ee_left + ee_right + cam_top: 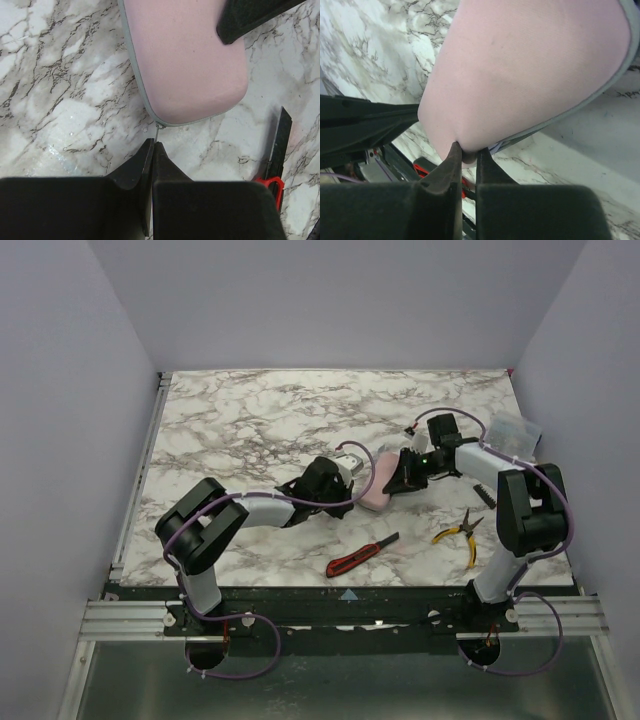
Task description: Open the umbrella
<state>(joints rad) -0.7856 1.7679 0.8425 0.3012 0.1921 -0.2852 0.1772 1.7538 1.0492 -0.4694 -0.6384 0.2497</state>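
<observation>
A pale pink case (372, 485) with a grey zipper lies mid-table; the umbrella's ribs, lining and handle do not show. My left gripper (350, 476) is at its left. In the left wrist view the gripper (154, 144) is shut on the thin metal zipper pull (158, 134) at the rounded end of the case (185, 60). My right gripper (400, 476) is at the case's right side. In the right wrist view the gripper (467, 152) pinches the edge of the case (530, 70), lifted off the marble, with the zipper partly open beside it.
A red-and-black utility knife (360, 555) lies near the front, and it shows in the left wrist view (277, 150). Yellow-handled pliers (460, 535) lie front right. A small black part (483, 493) and a clear bag (515, 430) sit at the right.
</observation>
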